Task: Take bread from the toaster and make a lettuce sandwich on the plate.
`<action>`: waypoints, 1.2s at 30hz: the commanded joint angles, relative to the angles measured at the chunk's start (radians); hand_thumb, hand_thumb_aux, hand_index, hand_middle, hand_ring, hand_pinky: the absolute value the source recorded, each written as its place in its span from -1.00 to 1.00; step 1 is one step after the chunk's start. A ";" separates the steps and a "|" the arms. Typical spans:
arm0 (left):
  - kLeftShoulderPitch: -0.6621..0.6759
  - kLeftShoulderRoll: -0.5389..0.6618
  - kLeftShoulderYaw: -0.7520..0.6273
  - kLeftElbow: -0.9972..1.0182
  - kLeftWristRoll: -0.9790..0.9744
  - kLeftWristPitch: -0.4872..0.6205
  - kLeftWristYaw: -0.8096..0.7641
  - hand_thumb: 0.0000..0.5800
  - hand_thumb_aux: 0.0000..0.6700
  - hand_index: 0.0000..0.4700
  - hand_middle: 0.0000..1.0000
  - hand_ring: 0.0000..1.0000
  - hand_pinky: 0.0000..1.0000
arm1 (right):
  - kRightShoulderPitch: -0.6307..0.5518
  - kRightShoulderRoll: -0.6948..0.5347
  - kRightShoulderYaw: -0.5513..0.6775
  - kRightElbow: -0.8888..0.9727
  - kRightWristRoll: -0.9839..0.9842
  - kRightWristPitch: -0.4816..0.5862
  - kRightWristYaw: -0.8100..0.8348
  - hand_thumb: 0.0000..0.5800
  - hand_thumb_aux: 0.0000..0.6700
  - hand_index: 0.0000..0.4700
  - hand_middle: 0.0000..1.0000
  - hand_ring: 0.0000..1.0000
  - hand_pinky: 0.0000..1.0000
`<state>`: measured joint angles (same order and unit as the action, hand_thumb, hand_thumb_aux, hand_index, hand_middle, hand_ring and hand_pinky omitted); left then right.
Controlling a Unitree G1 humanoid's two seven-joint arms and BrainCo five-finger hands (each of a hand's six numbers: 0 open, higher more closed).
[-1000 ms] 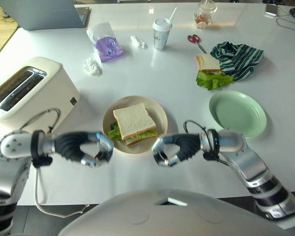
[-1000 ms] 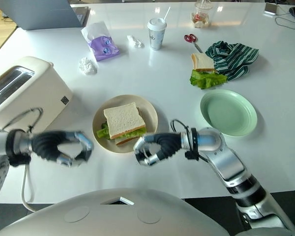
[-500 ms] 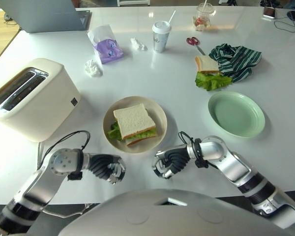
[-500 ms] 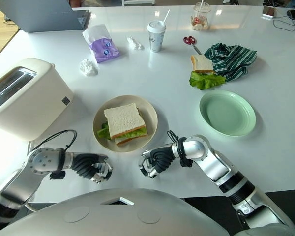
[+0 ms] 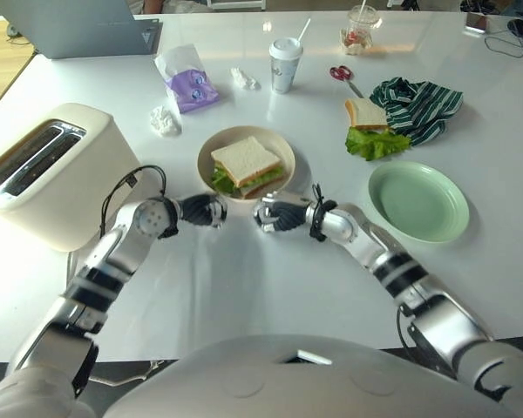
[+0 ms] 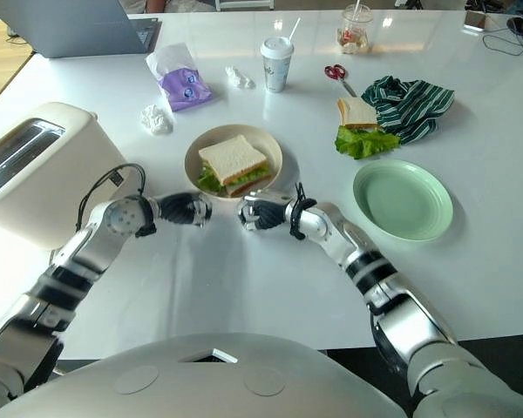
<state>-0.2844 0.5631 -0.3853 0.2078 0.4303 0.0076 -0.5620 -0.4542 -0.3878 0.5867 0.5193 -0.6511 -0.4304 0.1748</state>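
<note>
Fingers (image 5: 216, 212) curled on both hands, holding nothing.
Your left hand (image 5: 199, 211) and right hand (image 5: 275, 213) face each other low over the desk (image 5: 244, 279), just beside the near rim of the plate (image 5: 287, 153); the lettuce sandwich (image 5: 247, 161) lies on it, the toaster (image 5: 52, 170) stands to your left, a spare bread slice (image 5: 366, 113) lies far right.
</note>
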 commanded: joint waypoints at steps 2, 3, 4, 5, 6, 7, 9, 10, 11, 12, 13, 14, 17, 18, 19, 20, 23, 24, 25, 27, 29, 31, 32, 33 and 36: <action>-0.152 -0.069 0.005 0.261 0.083 -0.032 0.216 1.00 1.00 1.00 1.00 1.00 1.00 | -0.261 0.018 0.137 0.320 -0.336 0.070 -0.436 1.00 1.00 1.00 1.00 1.00 1.00; -0.174 -0.081 0.015 0.275 0.079 -0.047 0.252 1.00 1.00 1.00 1.00 1.00 1.00 | -0.284 0.024 0.134 0.354 -0.343 0.070 -0.478 1.00 1.00 1.00 1.00 1.00 1.00; -0.190 -0.091 0.024 0.283 0.075 -0.060 0.280 1.00 1.00 1.00 1.00 1.00 1.00 | -0.299 0.027 0.127 0.377 -0.339 0.063 -0.505 1.00 1.00 1.00 1.00 1.00 1.00; -0.206 -0.096 0.039 0.280 0.075 -0.083 0.327 1.00 1.00 1.00 1.00 1.00 1.00 | -0.307 0.022 0.120 0.384 -0.337 0.053 -0.527 1.00 1.00 1.00 1.00 1.00 1.00; -0.209 -0.095 0.052 0.249 0.073 -0.097 0.352 1.00 1.00 1.00 1.00 1.00 1.00 | -0.307 0.012 0.111 0.376 -0.329 0.041 -0.539 1.00 1.00 1.00 1.00 1.00 1.00; -0.189 -0.096 0.075 0.176 0.045 -0.092 0.339 1.00 1.00 1.00 1.00 1.00 1.00 | -0.302 -0.002 0.102 0.355 -0.319 0.029 -0.542 1.00 1.00 1.00 1.00 1.00 1.00; -0.119 -0.100 0.121 -0.032 -0.033 -0.053 0.276 1.00 1.00 1.00 1.00 1.00 1.00 | -0.277 -0.040 0.076 0.273 -0.296 0.005 -0.532 1.00 1.00 1.00 1.00 1.00 1.00; -0.081 -0.102 0.146 -0.144 -0.078 -0.019 0.242 1.00 1.00 1.00 1.00 1.00 1.00 | -0.251 -0.068 0.055 0.201 -0.278 -0.016 -0.523 1.00 1.00 1.00 1.00 1.00 1.00; -0.043 -0.106 0.178 -0.270 -0.146 0.026 0.206 1.00 1.00 1.00 1.00 1.00 1.00 | -0.211 -0.107 0.018 0.093 -0.254 -0.024 -0.507 1.00 1.00 1.00 1.00 1.00 1.00; -0.010 -0.111 0.219 -0.387 -0.221 0.074 0.175 1.00 1.00 1.00 1.00 1.00 1.00 | -0.163 -0.146 -0.028 -0.021 -0.213 -0.029 -0.477 1.00 1.00 1.00 1.00 1.00 1.00; 0.017 -0.117 0.265 -0.486 -0.298 0.122 0.153 1.00 0.98 0.98 1.00 1.00 1.00 | -0.113 -0.184 -0.078 -0.132 -0.162 -0.031 -0.441 1.00 1.00 1.00 1.00 1.00 1.00; 0.040 -0.121 0.316 -0.570 -0.373 0.162 0.141 0.63 0.14 0.14 -1.00 -1.00 -1.00 | -0.055 -0.215 -0.140 -0.240 -0.088 -0.016 -0.390 1.00 1.00 1.00 1.00 1.00 1.00; 0.073 -0.186 0.460 -0.710 -0.595 0.262 0.179 -1.00 -1.00 -1.00 -1.00 -1.00 -1.00 | 0.128 -0.244 -0.293 -0.509 0.333 0.090 -0.155 -1.00 -1.00 -1.00 -1.00 -1.00 -1.00; 0.084 -0.212 0.484 -0.731 -0.634 0.279 0.203 -1.00 -1.00 -1.00 -1.00 -1.00 -1.00 | 0.178 -0.237 -0.327 -0.588 0.464 0.138 -0.104 -1.00 -1.00 -1.00 -1.00 -1.00 -1.00; 0.098 -0.226 0.487 -0.746 -0.652 0.277 0.214 -1.00 -1.00 -1.00 -1.00 -1.00 -1.00 | 0.216 -0.227 -0.357 -0.652 0.542 0.179 -0.077 -1.00 -1.00 -1.00 -1.00 -1.00 -1.00; 0.111 -0.236 0.479 -0.753 -0.644 0.268 0.226 -1.00 -1.00 -1.00 -1.00 -1.00 -1.00 | 0.241 -0.215 -0.380 -0.691 0.583 0.208 -0.069 -1.00 -1.00 -1.00 -1.00 -1.00 -1.00; 0.145 -0.241 0.445 -0.752 -0.620 0.261 0.238 -1.00 -1.00 -1.00 -1.00 -1.00 -1.00 | 0.280 -0.189 -0.403 -0.740 0.597 0.254 -0.052 -1.00 -1.00 -1.00 -1.00 -1.00 -1.00; 0.154 -0.243 0.440 -0.753 -0.616 0.253 0.238 -1.00 -1.00 -1.00 -1.00 -1.00 -1.00 | 0.289 -0.181 -0.406 -0.755 0.597 0.269 -0.041 -1.00 -1.00 -1.00 -1.00 -1.00 -1.00; 0.164 -0.248 0.439 -0.758 -0.616 0.240 0.238 -1.00 -1.00 -1.00 -1.00 -1.00 -1.00 | 0.296 -0.173 -0.410 -0.768 0.595 0.283 -0.029 -1.00 -1.00 -1.00 -1.00 -1.00 -1.00; 0.183 -0.261 0.444 -0.772 -0.620 0.219 0.247 -1.00 -1.00 -1.00 -1.00 -1.00 -1.00 | 0.301 -0.155 -0.421 -0.786 0.598 0.303 -0.007 -1.00 -1.00 -1.00 -1.00 -1.00 -1.00; 0.191 -0.265 0.447 -0.774 -0.619 0.211 0.252 -1.00 -1.00 -1.00 -1.00 -1.00 -1.00 | 0.299 -0.141 -0.433 -0.795 0.599 0.317 0.006 -1.00 -1.00 -1.00 -1.00 -1.00 -1.00; 0.191 -0.266 0.444 -0.766 -0.618 0.202 0.247 -1.00 -1.00 -1.00 -1.00 -1.00 -1.00 | 0.307 -0.130 -0.448 -0.808 0.588 0.327 0.010 -1.00 -1.00 -1.00 -1.00 -1.00 -1.00; 0.193 -0.266 0.441 -0.763 -0.614 0.194 0.247 -1.00 -1.00 -1.00 -1.00 -1.00 -1.00 | 0.309 -0.124 -0.453 -0.812 0.582 0.331 0.012 -1.00 -1.00 -1.00 -1.00 -1.00 -1.00; 0.194 -0.270 0.437 -0.762 -0.617 0.190 0.246 -1.00 -1.00 -1.00 -1.00 -1.00 -1.00 | 0.311 -0.117 -0.457 -0.818 0.579 0.337 0.015 -1.00 -1.00 -1.00 -1.00 -1.00 -1.00; 0.197 -0.282 0.433 -0.760 -0.611 0.177 0.260 -1.00 -1.00 -1.00 -1.00 -1.00 -1.00 | 0.314 -0.089 -0.464 -0.843 0.575 0.372 0.011 -1.00 -1.00 -1.00 -1.00 -1.00 -1.00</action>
<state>-0.0967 0.2926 0.0495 -0.5561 -0.1806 0.1897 -0.3116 -0.1475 -0.4996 0.1406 -0.2986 -0.0683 -0.0960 0.1840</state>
